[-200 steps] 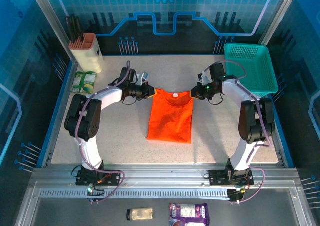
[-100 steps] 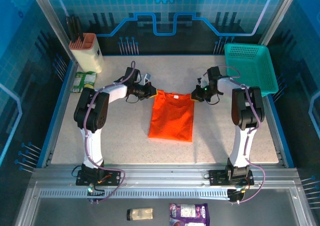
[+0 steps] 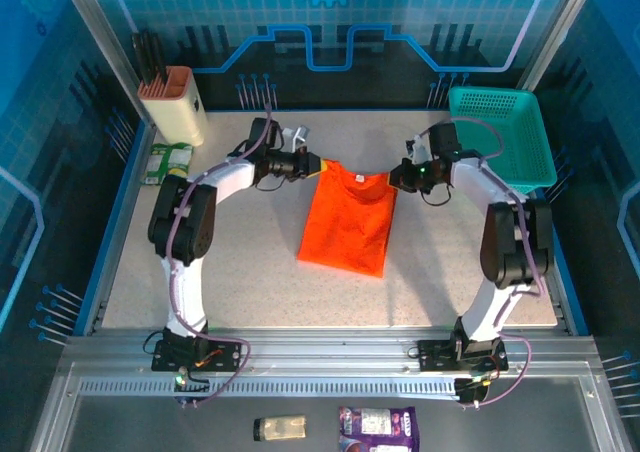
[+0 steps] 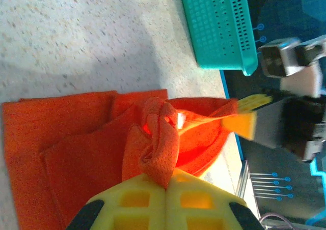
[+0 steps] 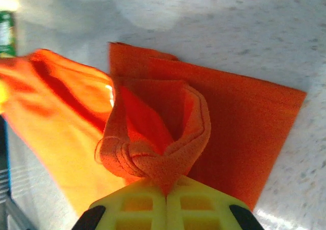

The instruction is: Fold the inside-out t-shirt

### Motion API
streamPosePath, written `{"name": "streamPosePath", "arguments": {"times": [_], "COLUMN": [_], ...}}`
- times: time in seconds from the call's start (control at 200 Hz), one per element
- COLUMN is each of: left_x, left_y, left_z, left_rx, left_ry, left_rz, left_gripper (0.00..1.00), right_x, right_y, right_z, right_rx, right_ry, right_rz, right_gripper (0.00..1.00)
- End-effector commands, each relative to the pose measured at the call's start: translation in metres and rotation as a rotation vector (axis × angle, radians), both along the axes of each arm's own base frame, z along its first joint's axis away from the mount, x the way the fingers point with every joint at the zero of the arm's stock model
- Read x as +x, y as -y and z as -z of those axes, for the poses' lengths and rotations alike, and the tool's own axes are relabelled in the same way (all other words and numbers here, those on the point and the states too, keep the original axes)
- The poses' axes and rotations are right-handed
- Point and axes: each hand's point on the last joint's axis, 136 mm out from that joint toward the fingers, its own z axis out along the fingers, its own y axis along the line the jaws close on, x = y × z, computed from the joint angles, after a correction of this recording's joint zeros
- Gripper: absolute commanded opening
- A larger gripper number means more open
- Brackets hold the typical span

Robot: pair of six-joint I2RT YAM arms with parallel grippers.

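Garment: the orange t-shirt (image 3: 345,220) is laid on the table (image 3: 240,282) at the centre of the top view. It is already narrowed to a tall rectangle, with the collar end toward the top of the frame and the hem end toward the bottom, skewed slightly.

Left gripper (image 3: 308,164): placed at the upper left corner of the shirt. In the left wrist view its jaws are closed on a twisted bunch of fabric held clear of the table.

Right gripper (image 3: 397,177): placed at the upper right corner. In the right wrist view its jaws are closed on a rolled wad of fabric.

The collar edge is strung between the two pinches, while the lower part of the shirt lies flat.

Step judged: the collar end is held up, about to be laid back down and let go, with the collar still at the top.

Risks noted:
- Each hold is taken on a small crumpled bunch of thin cloth. If tension is put across the collar edge, one bunch could be pulled out and that corner dropped.
- It cannot be told whether all the stacked layers are caught. If only the upper ones are, the side folds could be peeled open as the end is carried.
- The rectangle is already slightly askew. Unequal travel of the two arms would leave it more crooked.
- The flat lower part is not pinned, so it could be dragged along the table rather than staying in place.
- The teal basket (image 3: 500,137) stands close to the right arm at the upper right and could be clipped by a wide swing.
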Motion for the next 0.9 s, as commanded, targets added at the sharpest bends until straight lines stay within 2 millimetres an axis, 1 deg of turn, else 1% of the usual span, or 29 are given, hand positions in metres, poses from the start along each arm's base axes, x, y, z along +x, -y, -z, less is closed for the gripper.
{"name": "streamPosePath", "arguments": {"times": [0.0,0.125,0.2,0.32,0.425,0.495,0.525,0.62,0.75,0.841,0.896], "left_x": [0.009,0.016,0.018,0.016,0.009,0.0,-0.004,-0.021,-0.05,-0.075,-0.088], "left_y": [0.006,0.012,0.013,0.014,0.009,0.003,-0.001,-0.014,-0.038,-0.054,-0.06], "left_z": [0.037,0.048,0.053,0.058,0.061,0.06,0.06,0.063,0.07,0.077,0.08], "left_rx": [0.011,-0.006,-0.005,-0.011,0.008,0.017,0.024,0.049,0.101,0.117,0.124], "left_ry": [-0.066,-0.096,-0.108,-0.135,-0.142,-0.145,-0.148,-0.161,-0.191,-0.224,-0.24], "left_rz": [0.031,0.059,0.063,0.069,0.055,0.042,0.031,-0.007,-0.066,-0.099,-0.111], "left_gripper": [0.01,0.05,0.07,0.09,0.1,0.11,0.12,0.15,0.15,0.16,0.16], "right_x": [0.011,0.017,0.016,0.012,0.013,0.015,0.014,0.011,-0.002,-0.014,-0.02], "right_y": [0.022,0.041,0.045,0.044,0.037,0.027,0.019,0.002,-0.03,-0.049,-0.057], "right_z": [0.049,0.061,0.068,0.081,0.082,0.075,0.072,0.066,0.061,0.058,0.053], "right_rx": [-0.074,-0.138,-0.159,-0.164,-0.177,-0.138,-0.114,-0.123,-0.116,-0.096,-0.096], "right_ry": [-0.09,-0.103,-0.127,-0.171,-0.163,-0.143,-0.137,-0.13,-0.132,-0.14,-0.136], "right_rz": [0.092,0.182,0.198,0.19,0.147,0.099,0.076,0.013,-0.082,-0.128,-0.15], "right_gripper": [0.0,0.0,0.0,0.0,0.0,0.0,0.0,0.0,0.0,0.0,0.0]}}
